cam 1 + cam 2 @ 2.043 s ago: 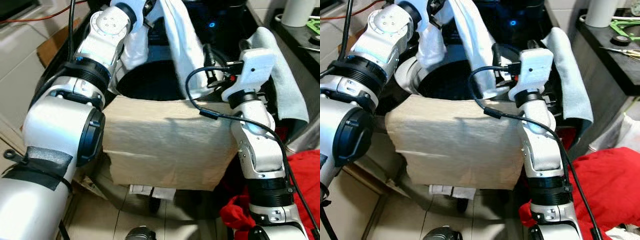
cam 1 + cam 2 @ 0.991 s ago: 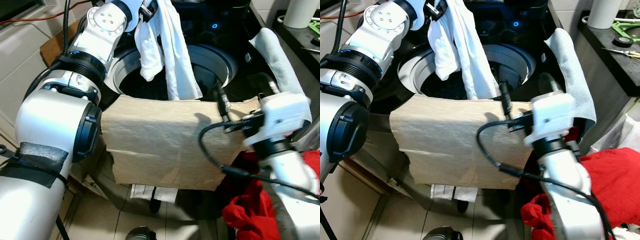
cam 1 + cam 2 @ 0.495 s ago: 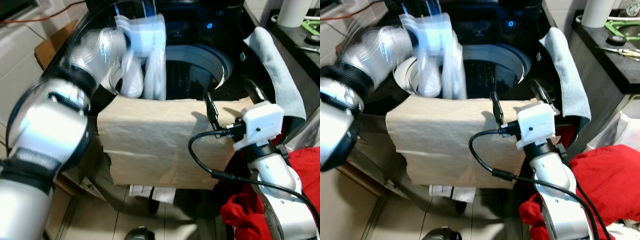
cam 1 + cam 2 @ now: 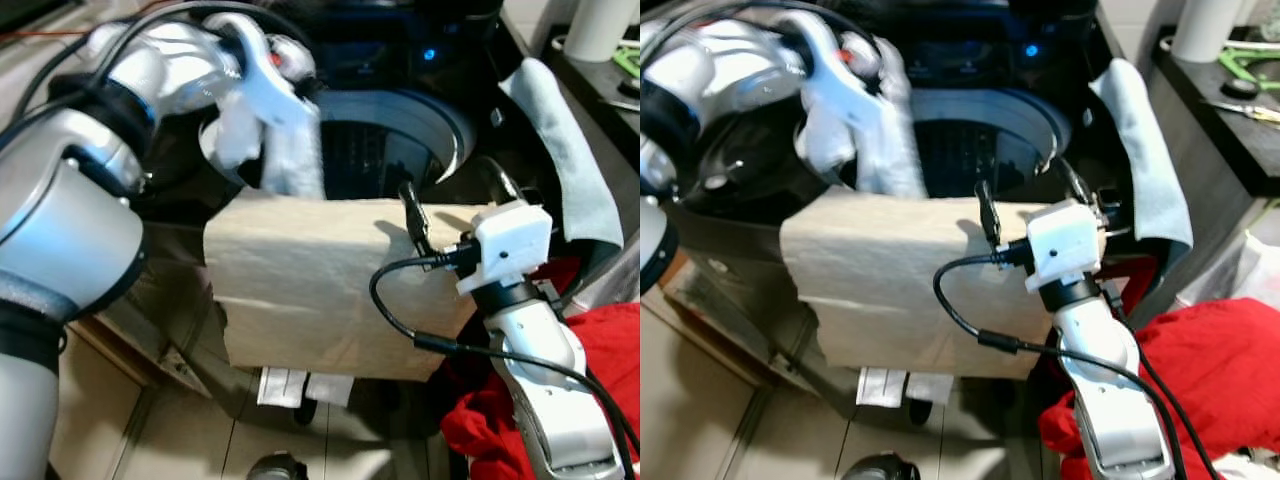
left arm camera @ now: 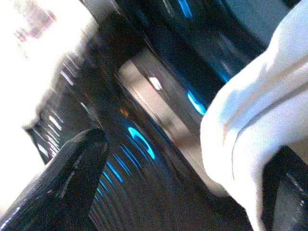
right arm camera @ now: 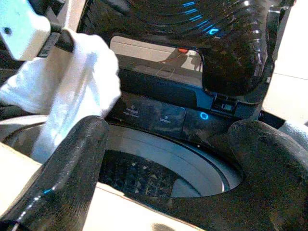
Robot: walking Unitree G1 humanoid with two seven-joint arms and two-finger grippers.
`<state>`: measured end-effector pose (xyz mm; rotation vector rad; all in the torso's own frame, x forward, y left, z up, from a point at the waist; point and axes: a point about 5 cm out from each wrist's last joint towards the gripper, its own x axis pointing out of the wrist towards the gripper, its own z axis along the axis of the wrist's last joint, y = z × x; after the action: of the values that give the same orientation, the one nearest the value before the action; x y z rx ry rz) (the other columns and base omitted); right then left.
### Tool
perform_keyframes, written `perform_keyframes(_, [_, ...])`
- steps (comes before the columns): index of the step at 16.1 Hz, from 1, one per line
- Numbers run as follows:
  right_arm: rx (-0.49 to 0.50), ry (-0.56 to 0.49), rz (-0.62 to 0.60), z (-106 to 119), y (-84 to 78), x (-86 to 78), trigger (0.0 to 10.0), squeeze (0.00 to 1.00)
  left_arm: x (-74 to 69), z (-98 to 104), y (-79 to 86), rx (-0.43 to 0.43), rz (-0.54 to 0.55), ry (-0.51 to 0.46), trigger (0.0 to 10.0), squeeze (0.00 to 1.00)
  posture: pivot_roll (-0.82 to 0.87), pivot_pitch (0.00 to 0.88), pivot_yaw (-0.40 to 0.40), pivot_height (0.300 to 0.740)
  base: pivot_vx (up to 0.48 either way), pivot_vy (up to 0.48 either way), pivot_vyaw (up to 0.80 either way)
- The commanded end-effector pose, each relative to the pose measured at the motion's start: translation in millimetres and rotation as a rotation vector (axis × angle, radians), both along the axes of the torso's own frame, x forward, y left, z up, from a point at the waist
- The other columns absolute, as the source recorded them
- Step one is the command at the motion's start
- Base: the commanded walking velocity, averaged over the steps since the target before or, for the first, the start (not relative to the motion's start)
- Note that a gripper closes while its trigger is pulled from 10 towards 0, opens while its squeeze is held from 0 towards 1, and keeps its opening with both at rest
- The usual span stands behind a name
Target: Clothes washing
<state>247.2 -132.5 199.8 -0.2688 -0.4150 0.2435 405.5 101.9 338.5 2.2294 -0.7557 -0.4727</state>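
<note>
Left gripper [image 4: 275,95], clamped on the white garment [image 4: 290,160], has swung it left from 1 s earlier, away from the washer drum [image 4: 385,150]; unloading is under way. Right gripper [image 6: 163,159] hovers spread, empty, at the drum's front edge.

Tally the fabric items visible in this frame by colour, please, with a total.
White garment, held in the left claw over the washer drum: 1
Pale blue towel on the washer's right edge: 1
Red cloth at lower right: 1
Total: 3
</note>
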Motion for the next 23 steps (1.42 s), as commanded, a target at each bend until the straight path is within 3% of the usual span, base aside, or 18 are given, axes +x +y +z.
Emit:
perform_keyframes(1, [-0.010,-0.013,0.019,1.8,3.0,1.6,10.0,0.00,-13.3,18.0,-21.9,0.005,-0.155,-0.007,10.0,1.00,0.00,0.000,0.061,0.740,0.000,0.000,0.00])
perform_keyframes(3, [0.000,-0.010,0.031,-0.3,6.2,5.3,10.0,0.00,-4.9,-26.4,-2.1,0.094,-0.028,0.170,10.0,1.00,0.01,0.000,0.061,0.740,0.000,0.000,0.00])
perform_keyframes(4, [0.026,0.002,0.035,-1.1,7.7,8.3,10.0,0.00,-1.3,-48.2,6.6,-0.115,0.086,0.376,10.0,1.00,0.01,0.000,0.057,0.740,0.000,0.000,0.00])
perform_keyframes(5, [0.036,0.007,0.038,-1.1,8.4,9.6,10.0,0.00,0.3,-56.7,10.4,-0.199,0.125,0.432,10.0,1.00,0.01,0.000,0.058,0.740,0.000,0.000,0.00])
perform_keyframes(6, [0.111,0.049,0.046,-1.1,9.7,13.0,10.0,0.00,3.3,-61.4,11.4,-0.373,0.186,0.538,10.0,1.00,0.01,0.000,0.061,0.740,0.000,0.000,0.00])
perform_keyframes(8, [0.089,0.025,0.059,1.9,11.6,12.9,10.0,0.00,6.1,-38.3,6.7,-0.502,0.191,0.540,10.0,1.00,0.00,0.000,0.063,0.740,0.000,0.000,0.00])
perform_keyframes(9, [0.090,0.027,0.059,1.0,11.9,12.7,10.0,0.00,5.0,-28.8,1.6,-0.583,0.186,0.646,10.0,1.00,0.00,0.000,0.065,0.740,0.000,0.000,0.00])
perform_keyframes(10, [0.093,0.033,0.064,0.5,12.5,13.3,10.0,0.00,6.5,-24.5,5.8,-0.418,0.251,0.549,10.0,1.00,0.01,0.000,0.060,0.740,0.000,0.000,0.00])
perform_keyframes(12, [0.093,0.039,0.079,-0.3,16.2,16.0,10.0,0.00,-3.7,-71.8,6.1,-0.023,0.307,0.732,10.0,1.00,0.02,0.000,0.068,0.740,0.000,0.000,0.00])
perform_keyframes(14, [0.107,0.029,0.073,0.6,19.5,20.7,10.0,0.00,6.7,-36.6,-0.2,-0.241,0.320,0.559,10.0,1.00,0.02,0.000,0.071,0.740,0.000,0.000,0.00])
perform_keyframes(15, [0.111,0.027,0.078,0.9,21.7,21.7,10.0,0.00,-8.1,-60.1,-32.1,-0.448,0.154,1.025,10.0,1.00,0.02,0.000,0.070,0.740,0.000,0.000,0.00])
perform_keyframes(16, [0.112,0.029,0.082,0.4,22.3,22.7,10.0,0.00,9.4,-22.1,-13.5,-0.678,0.240,0.655,10.0,1.00,0.02,0.000,0.063,0.740,0.000,0.000,0.00])
perform_keyframes(17, [0.109,0.028,0.087,0.7,22.9,22.5,10.0,0.00,10.2,3.7,-8.7,-0.980,0.192,0.752,10.0,1.00,0.02,0.000,0.069,0.740,0.000,0.000,0.00])
perform_keyframes(18, [0.113,0.025,0.086,1.3,23.0,22.9,10.0,0.00,11.3,14.1,2.5,-1.196,0.156,0.821,10.0,0.93,0.02,0.000,0.073,0.740,0.000,0.000,0.00])
perform_keyframes(19, [0.120,0.022,0.083,1.9,23.0,22.8,10.0,0.00,11.8,21.8,23.6,-1.438,0.093,0.878,10.0,0.00,0.02,0.000,0.075,0.740,0.000,0.000,0.00])
perform_keyframes(20, [0.119,0.022,0.086,1.1,22.4,21.4,10.0,0.00,11.3,22.3,50.2,-1.636,0.032,0.867,10.0,0.00,0.03,0.000,0.068,0.740,0.000,0.000,0.00])
perform_keyframes(22, [0.097,-0.005,0.088,1.3,21.5,19.8,10.0,0.00,4.7,-18.0,88.7,-1.773,0.047,0.868,10.0,0.00,0.05,0.000,0.048,0.740,0.000,0.000,0.00])
perform_keyframes(23, [0.059,-0.059,0.077,5.6,20.1,19.2,10.0,0.00,-12.4,-32.6,114.6,-1.924,0.009,0.791,10.0,0.00,0.07,0.000,0.034,0.740,0.000,0.000,0.00])
